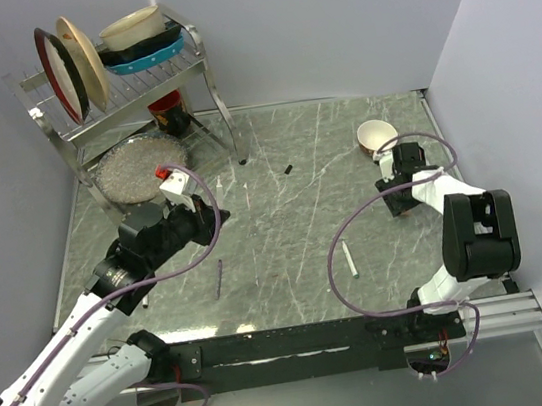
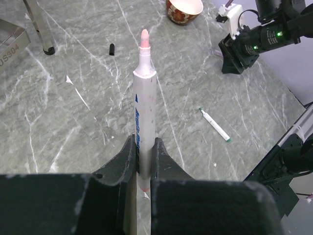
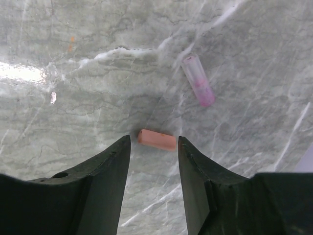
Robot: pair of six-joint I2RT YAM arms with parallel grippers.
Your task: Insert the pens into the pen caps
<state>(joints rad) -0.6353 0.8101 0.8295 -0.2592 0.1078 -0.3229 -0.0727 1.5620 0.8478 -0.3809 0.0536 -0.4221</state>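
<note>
My left gripper (image 2: pixel 144 147) is shut on a white-barrelled pen (image 2: pixel 145 98). The pen points away from the wrist and its pink-orange tip is bare. In the top view this gripper (image 1: pixel 214 214) is left of the table's centre. My right gripper (image 3: pixel 154 147) is open, low over a red-orange pen cap (image 3: pixel 156 139) that lies on the table between the fingertips. A pink cap (image 3: pixel 198 81) lies beyond it. A green-tipped pen (image 2: pixel 215 125) lies on the table, also seen from above (image 1: pixel 350 260). A black cap (image 2: pixel 111 49) lies further back. Another pen (image 1: pixel 218 278) lies near the front.
A metal dish rack (image 1: pixel 121 72) with plates and bowls stands at the back left, with a glass plate (image 1: pixel 135 170) under it. A small bowl (image 1: pixel 377 136) sits just behind my right gripper (image 1: pixel 400 207). Walls close the table on the left, back and right.
</note>
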